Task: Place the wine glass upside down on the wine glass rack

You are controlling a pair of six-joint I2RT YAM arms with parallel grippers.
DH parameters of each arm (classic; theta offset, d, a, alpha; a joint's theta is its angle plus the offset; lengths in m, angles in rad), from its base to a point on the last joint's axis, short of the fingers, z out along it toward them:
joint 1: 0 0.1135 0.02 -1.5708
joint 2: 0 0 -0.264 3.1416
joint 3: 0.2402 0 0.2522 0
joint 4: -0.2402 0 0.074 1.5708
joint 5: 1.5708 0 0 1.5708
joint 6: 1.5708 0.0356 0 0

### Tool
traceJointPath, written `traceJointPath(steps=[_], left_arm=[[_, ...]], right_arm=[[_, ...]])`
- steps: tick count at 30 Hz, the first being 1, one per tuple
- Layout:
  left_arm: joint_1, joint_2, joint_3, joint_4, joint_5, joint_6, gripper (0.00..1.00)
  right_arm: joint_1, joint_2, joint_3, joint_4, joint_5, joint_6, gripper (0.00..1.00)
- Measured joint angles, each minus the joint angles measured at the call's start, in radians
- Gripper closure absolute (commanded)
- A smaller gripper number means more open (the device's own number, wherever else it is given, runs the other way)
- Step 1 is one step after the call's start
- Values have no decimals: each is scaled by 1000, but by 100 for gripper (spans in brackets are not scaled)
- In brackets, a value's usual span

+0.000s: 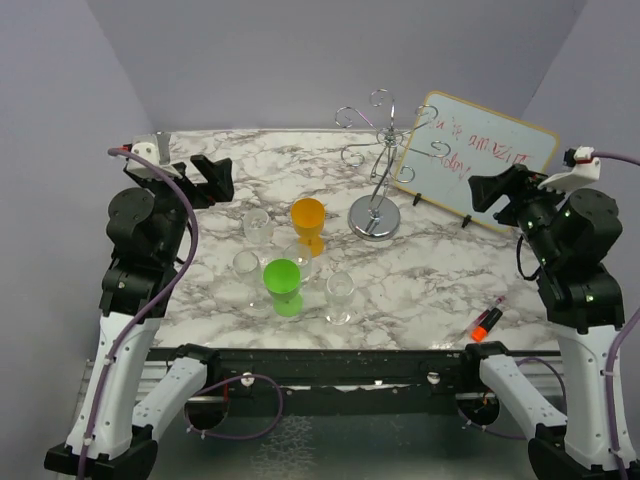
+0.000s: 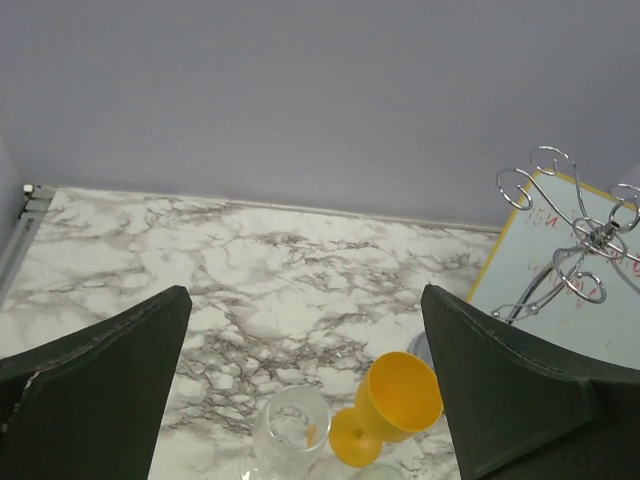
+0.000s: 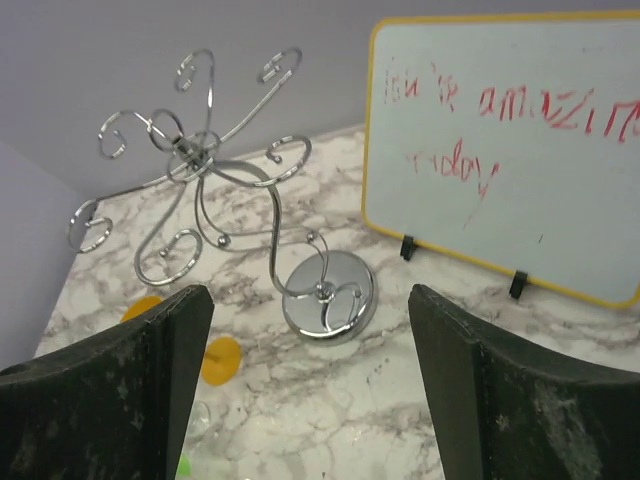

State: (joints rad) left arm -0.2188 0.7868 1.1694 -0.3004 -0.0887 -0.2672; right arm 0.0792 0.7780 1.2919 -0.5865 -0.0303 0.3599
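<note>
The chrome wire wine glass rack [image 1: 376,216] stands at the back middle of the marble table, its spiral arms bare. It also shows in the right wrist view [image 3: 328,293] and the left wrist view [image 2: 575,240]. A cluster of stemmed glasses stands upright left of it: an orange one [image 1: 307,222], a green one [image 1: 283,287] and several clear ones [image 1: 340,297]. My left gripper [image 1: 215,178] is open and empty, above and left of the cluster; its view shows the orange glass [image 2: 395,400] and a clear glass [image 2: 290,430]. My right gripper [image 1: 490,195] is open and empty, right of the rack.
A white board with red writing and a yellow frame [image 1: 480,160] leans at the back right, just behind the rack, and shows in the right wrist view [image 3: 500,150]. An orange marker [image 1: 487,322] lies near the front right edge of the table.
</note>
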Motion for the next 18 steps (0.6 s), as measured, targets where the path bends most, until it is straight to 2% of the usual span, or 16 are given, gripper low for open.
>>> traceJointPath(steps=[7,13,15,18], left_arm=[[0,16,-45,10,74,-30,1],[0,14,-71,25,248,-28,1],[0,20,-72,26,319,-24,1],[0,60,-72,38,452,-26,1]], right_arm=[[-1,-32,-139,-30,-2,51,11],[-1,-31,-240,-48,-16,94,12],[-1,-32,-278,-51,-24,108,14],[-1,-32,-340,-53,-49,135,23]])
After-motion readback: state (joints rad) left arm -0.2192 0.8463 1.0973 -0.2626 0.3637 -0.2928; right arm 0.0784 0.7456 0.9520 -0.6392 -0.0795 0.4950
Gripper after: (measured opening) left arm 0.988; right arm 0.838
